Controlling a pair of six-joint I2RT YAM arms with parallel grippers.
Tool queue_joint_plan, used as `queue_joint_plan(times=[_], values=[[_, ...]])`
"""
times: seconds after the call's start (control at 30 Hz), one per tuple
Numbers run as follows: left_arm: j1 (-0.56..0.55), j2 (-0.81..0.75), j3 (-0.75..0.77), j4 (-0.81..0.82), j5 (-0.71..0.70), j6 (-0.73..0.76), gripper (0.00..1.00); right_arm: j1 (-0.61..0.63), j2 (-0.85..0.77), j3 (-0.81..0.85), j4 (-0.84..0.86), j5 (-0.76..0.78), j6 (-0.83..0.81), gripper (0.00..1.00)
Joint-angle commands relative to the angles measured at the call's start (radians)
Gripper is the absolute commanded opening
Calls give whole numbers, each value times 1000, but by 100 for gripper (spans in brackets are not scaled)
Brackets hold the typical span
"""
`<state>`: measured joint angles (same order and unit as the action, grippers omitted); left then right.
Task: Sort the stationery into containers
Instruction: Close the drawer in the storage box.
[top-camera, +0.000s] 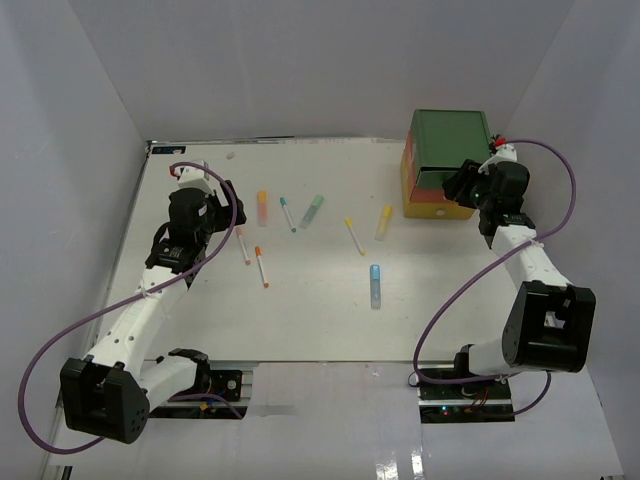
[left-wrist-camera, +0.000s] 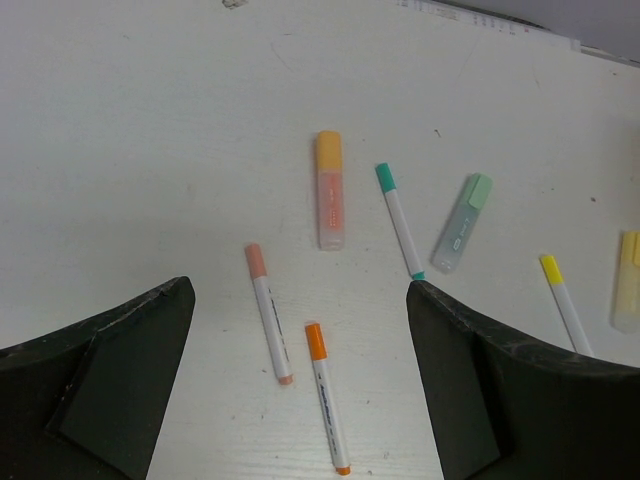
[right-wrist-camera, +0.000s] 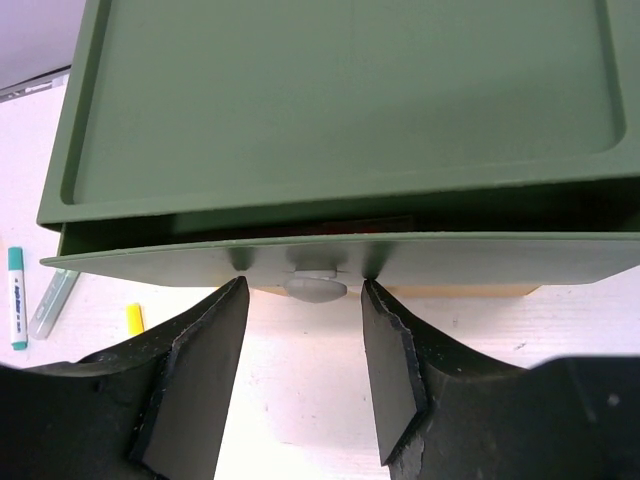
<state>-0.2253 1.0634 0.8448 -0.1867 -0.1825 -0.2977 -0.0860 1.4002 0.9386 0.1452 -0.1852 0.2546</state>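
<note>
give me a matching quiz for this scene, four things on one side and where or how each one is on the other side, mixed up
1 left tool
2 right tool
3 blue highlighter
4 orange highlighter

a beside the teal pen
b open, either side of the green drawer knob
c alone, on the near side of the yellow highlighter
d open above the pink pen and orange pen

Pairs: 1-d, 2-b, 3-c, 4-a

Green drawer (right-wrist-camera: 330, 100), white knob (right-wrist-camera: 315, 287), orange highlighter (left-wrist-camera: 331, 190), teal-capped pen (left-wrist-camera: 400, 220), white table (top-camera: 320, 320)
</note>
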Motion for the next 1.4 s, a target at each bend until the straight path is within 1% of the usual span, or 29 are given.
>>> queue_joint_plan(times=[0.0, 0.87, 1.07, 1.27, 1.37], values=[[1, -5, -7, 20, 15, -3, 98, 6, 8, 58, 73, 15, 8, 56], [3, -5, -6, 21, 17, 2, 98, 22, 45, 97, 56, 27, 29, 56], [3, -11, -4, 21, 21, 3, 98, 23, -36, 48, 36, 41, 14, 56], [1, -16, -4, 21, 26, 2, 98, 22, -128, -69, 57, 52, -2, 56], [3, -19, -6, 21, 28, 2, 98, 22, -136, -107, 66, 69, -2, 57]])
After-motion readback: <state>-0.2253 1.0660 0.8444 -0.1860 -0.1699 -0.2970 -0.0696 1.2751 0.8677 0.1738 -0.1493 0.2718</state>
